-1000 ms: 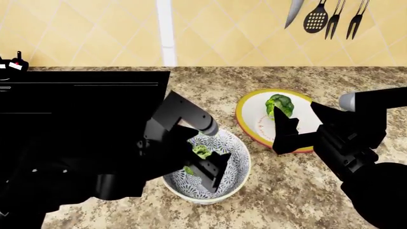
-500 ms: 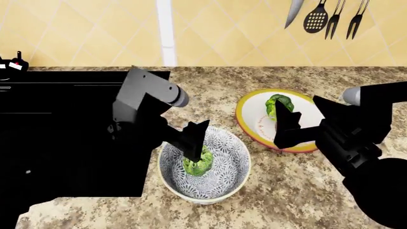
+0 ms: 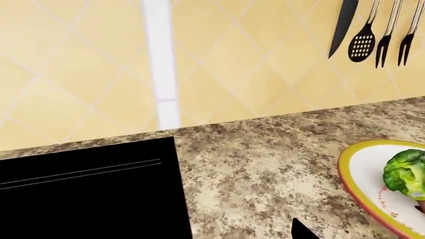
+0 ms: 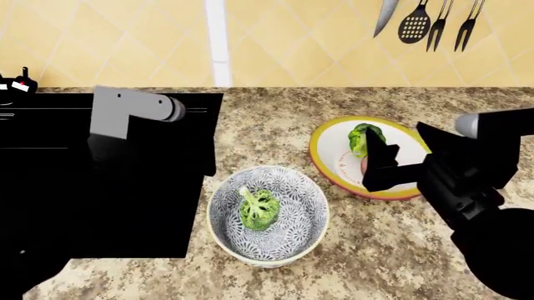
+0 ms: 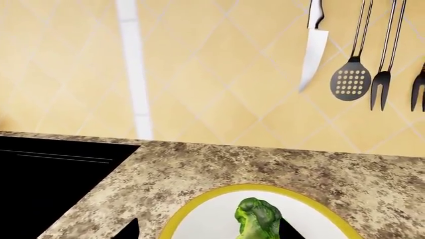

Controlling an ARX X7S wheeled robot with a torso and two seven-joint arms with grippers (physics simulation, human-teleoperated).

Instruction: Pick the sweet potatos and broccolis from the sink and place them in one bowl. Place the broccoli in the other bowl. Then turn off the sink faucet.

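Note:
A blue-patterned bowl (image 4: 311, 206) near the counter's front holds one broccoli (image 4: 259, 209), lying free. A yellow-rimmed bowl (image 4: 321, 150) behind it holds a second broccoli (image 4: 364, 137) (image 5: 258, 219) (image 3: 406, 172). My right gripper (image 4: 376, 169) (image 5: 207, 231) hangs open over that bowl, the broccoli close to one fingertip (image 5: 285, 230). My left arm (image 4: 134, 109) is back over the black sink (image 4: 50, 187). My left gripper (image 3: 212, 235) shows only one fingertip (image 3: 302, 231), with nothing beside it. A reddish sliver lies beside the second broccoli. No sweet potato shows clearly.
A knife (image 4: 386, 15), slotted spoon (image 4: 414, 25) and forks (image 4: 467, 25) hang on the tiled wall at the back right. A small black fixture with red and white marks (image 4: 17, 84) sits at the sink's far left. Speckled countertop (image 4: 376, 250) surrounds both bowls.
My left arm has pulled back to the left, away from the patterned bowl, leaving the broccoli lying in it. The right gripper has stayed over the yellow-rimmed bowl.

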